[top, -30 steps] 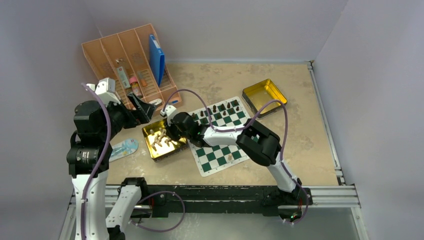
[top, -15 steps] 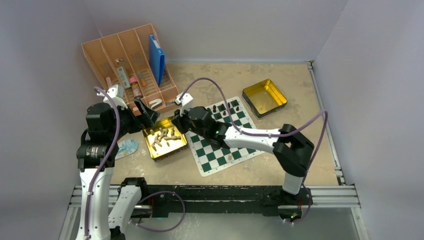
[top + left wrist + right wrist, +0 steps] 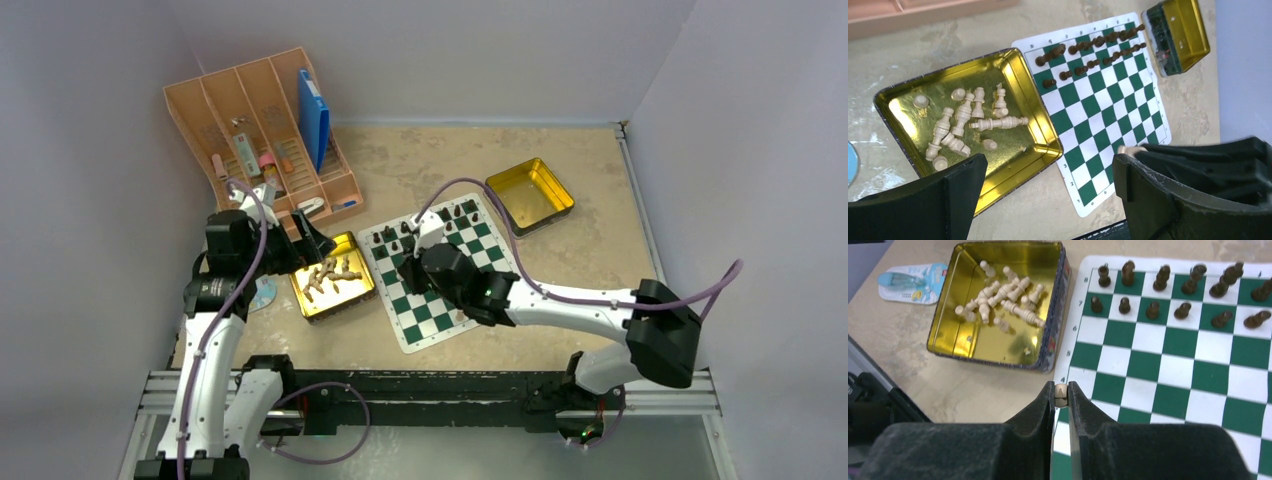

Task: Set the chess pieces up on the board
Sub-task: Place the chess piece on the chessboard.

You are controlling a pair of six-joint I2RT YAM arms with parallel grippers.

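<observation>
The board (image 3: 445,285) is a green and white mat; it also shows in the left wrist view (image 3: 1108,95) and the right wrist view (image 3: 1173,360). My right gripper (image 3: 405,275) hangs above the board's left edge, shut on a small tan chess piece (image 3: 1061,394). Several tan pieces (image 3: 330,272) lie loose in a gold tin (image 3: 345,298), also seen from the left wrist (image 3: 968,120) and the right wrist (image 3: 1008,297). One tan piece (image 3: 460,316) stands near the board's front. My left gripper (image 3: 308,240) is open and empty at the tin's far left corner.
Dark brown pieces (image 3: 430,222) fill the board's two far rows. An empty gold tin (image 3: 529,194) sits at the back right. An orange divided tray (image 3: 262,130) stands at the back left. A blue packet (image 3: 913,276) lies left of the tin.
My right gripper has moved from over the tin to the right, above the board's left side, with a tan piece in it. My left arm has shifted right, closer to the tin.
</observation>
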